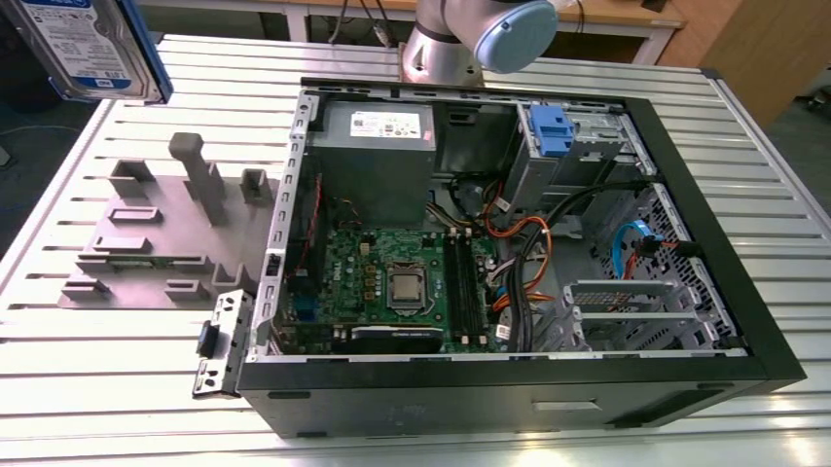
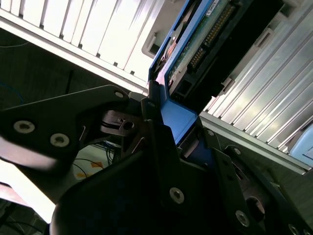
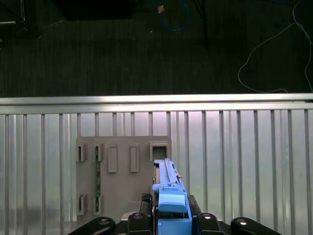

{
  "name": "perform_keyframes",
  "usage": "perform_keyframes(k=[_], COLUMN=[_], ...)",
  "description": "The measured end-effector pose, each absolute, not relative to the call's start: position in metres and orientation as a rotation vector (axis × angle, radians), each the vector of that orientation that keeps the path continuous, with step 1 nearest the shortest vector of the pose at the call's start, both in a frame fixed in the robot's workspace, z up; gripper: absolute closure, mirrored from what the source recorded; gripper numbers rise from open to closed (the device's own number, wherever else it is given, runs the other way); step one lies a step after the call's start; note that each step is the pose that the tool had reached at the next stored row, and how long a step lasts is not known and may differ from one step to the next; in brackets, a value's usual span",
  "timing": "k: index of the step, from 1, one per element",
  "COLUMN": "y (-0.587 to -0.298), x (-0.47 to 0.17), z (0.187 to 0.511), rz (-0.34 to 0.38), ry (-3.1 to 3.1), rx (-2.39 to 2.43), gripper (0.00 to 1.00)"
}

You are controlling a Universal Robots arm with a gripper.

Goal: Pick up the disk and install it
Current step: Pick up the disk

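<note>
So the disk (image 1: 93, 44) is up in the air, well apart from the open computer case (image 1: 727, 224), off past its far corner on the exterior view's left. You can see its white-and-blue label and the blue frame round it. It isn't touching the desk (image 1: 130, 389).

In both wrist views the tool (image 3: 172, 219) is clamped shut on the blue frame end of the disk (image 3: 168, 193), a dark finger on each side. In the second wrist view the tool (image 2: 173, 129) squeezes the blue plastic, and the disk (image 2: 205, 34) sticks out from it with its circuit board side and connector pins showing.

In the first wrist view the disk hangs over the grey holder plate (image 3: 122, 181), near one of its edges, with dark floor (image 3: 146, 49) past the desk rim. That holder plate (image 1: 156, 233) lies just beside the case on the exterior view's left.

Inside the case: motherboard (image 1: 389, 282) flat on the bottom, grey power supply (image 1: 370, 156) at the far end, and a blue bracket (image 1: 552, 131) in the far bay next to it. The arm's base (image 1: 474, 39) stands right behind the case.
</note>
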State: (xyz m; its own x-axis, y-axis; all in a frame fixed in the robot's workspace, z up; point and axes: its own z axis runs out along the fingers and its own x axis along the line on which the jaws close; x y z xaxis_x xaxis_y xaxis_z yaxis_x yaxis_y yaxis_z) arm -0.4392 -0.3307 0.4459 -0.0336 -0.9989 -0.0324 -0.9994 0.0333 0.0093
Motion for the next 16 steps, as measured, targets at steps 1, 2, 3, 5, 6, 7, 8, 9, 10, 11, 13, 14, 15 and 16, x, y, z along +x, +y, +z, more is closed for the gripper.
perform_keyframes(k=[1, 2, 3, 5, 6, 7, 8, 9, 10, 11, 13, 14, 15, 16], y=[-0.3307, -0.3307, -0.3307, -0.3307, -0.3307, -0.3307, -0.3307, -0.3307, -0.3307, -0.3307, -0.3307, -0.3307, -0.3307, -0.3307], x=[-0.4392, -0.4392, -0.4392, -0.4392, -0.4392, -0.4392, -0.4392, -0.4392, -0.4392, -0.4392, -0.4392, -0.4392, -0.4392, -0.4392], z=[0.4461, 0.4463, 0.4466, 0.4472, 0.4476, 0.4479, 0.4482, 0.4486, 0.4489, 0.4492, 0.4498, 0.4501, 0.4503, 0.4506], rz=[0.046, 0.046, 0.046, 0.046, 0.046, 0.046, 0.046, 0.046, 0.046, 0.046, 0.046, 0.046, 0.046, 0.046], ry=[2.246, 2.246, 2.246, 2.246, 2.246, 2.246, 2.246, 2.246, 2.246, 2.246, 2.246, 2.246, 2.246, 2.246], rx=[-2.172, -2.172, -2.172, -2.172, -2.172, -2.172, -2.172, -2.172, -2.172, -2.172, -2.172, -2.172, -2.172, -2.172], gripper=[0.64, 0.64, 0.64, 0.64, 0.64, 0.64, 0.64, 0.64, 0.64, 0.64, 0.64, 0.64, 0.64, 0.64])
